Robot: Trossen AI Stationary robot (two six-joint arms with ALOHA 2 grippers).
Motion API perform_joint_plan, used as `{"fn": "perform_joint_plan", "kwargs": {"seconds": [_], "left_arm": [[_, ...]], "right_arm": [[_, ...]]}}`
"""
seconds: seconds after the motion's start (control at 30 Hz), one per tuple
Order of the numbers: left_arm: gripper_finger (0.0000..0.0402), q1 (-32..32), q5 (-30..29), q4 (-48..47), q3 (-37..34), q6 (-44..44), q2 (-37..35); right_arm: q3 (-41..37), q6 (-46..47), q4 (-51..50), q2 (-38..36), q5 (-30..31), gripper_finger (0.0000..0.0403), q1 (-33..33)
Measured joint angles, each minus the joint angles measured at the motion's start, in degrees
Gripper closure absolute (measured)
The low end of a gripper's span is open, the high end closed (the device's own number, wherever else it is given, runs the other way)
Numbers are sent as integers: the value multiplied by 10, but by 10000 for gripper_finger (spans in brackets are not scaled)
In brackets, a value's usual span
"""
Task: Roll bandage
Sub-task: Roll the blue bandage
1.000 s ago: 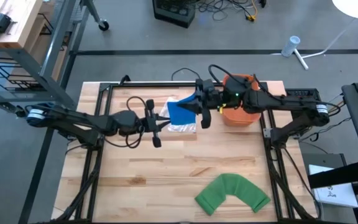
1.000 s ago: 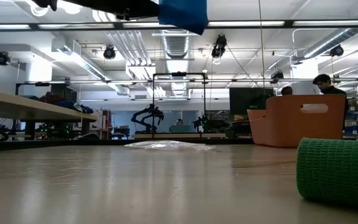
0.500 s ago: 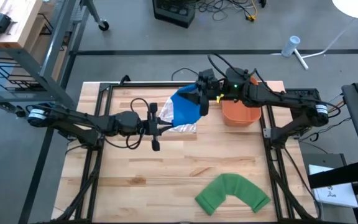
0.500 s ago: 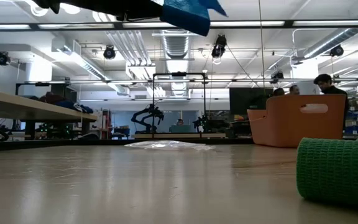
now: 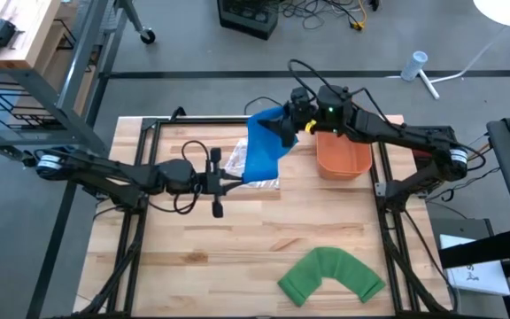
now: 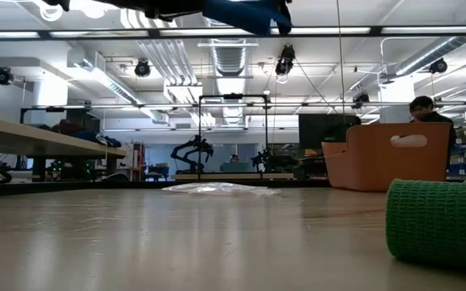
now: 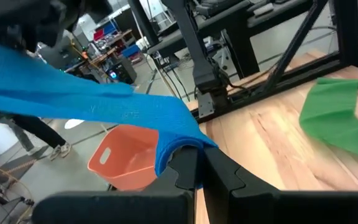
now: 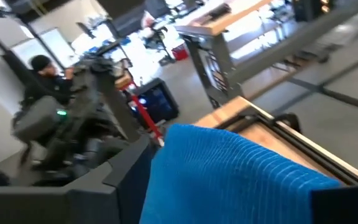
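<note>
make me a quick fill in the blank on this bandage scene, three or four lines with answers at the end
1. The bandage held up between the two arms is ____ in colour.
2. The green bandage lies on the ____.
3. The left gripper has its jaws ____ on the blue bandage.
4. The bin beside the right gripper is ____ in colour.

Missing words: blue; table; shut; orange
</note>
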Motion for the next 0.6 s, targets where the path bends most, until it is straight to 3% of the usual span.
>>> {"fn": "perform_joint_plan", "kwargs": {"seconds": [0.2,0.43,0.6], "left_arm": [[401,-10,7,-9,0,-2,-23],[401,-28,97,1,0,-3,-53],[401,-38,167,8,0,-7,-68]], "right_arm": [[0,-2,-51,0,-2,163,-28],[0,-59,-143,0,-15,121,-25],[-2,-97,-214,0,-94,96,-14]]}}
